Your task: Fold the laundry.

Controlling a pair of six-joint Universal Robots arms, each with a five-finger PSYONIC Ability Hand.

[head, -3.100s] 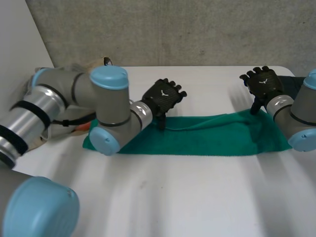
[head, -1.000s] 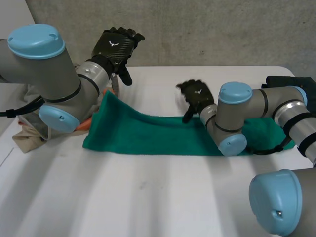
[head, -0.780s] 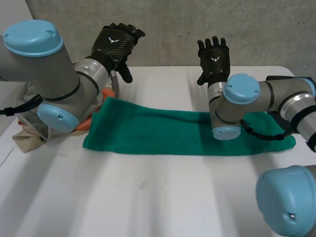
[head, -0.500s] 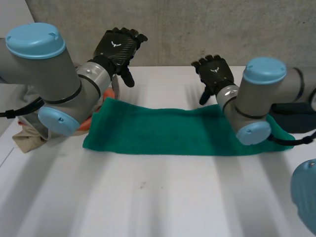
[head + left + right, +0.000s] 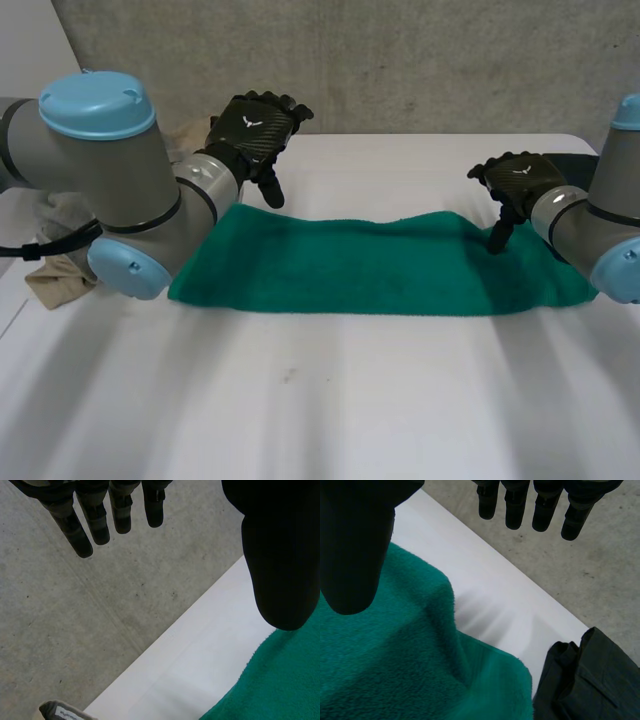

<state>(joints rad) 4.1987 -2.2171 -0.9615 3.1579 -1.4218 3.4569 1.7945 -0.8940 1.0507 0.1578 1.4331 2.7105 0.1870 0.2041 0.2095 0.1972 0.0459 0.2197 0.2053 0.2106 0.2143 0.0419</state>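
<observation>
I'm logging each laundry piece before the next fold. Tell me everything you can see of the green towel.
The green towel is a long band of plush, terry-like cloth lying across the white table. It is mostly flat, with a raised ripple along its far edge near the right end. The left hand hangs open above its far left corner. The right hand, also open, points its thumb down at the far edge; contact is unclear. The towel's right end lies beside a dark garment.

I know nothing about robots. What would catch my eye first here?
The bright green towel lying as a long strip across the white table. Then the two black hands at its far edge, both open: the left hand near the towel's left end, the right hand near its right end, close to a dark garment.
</observation>
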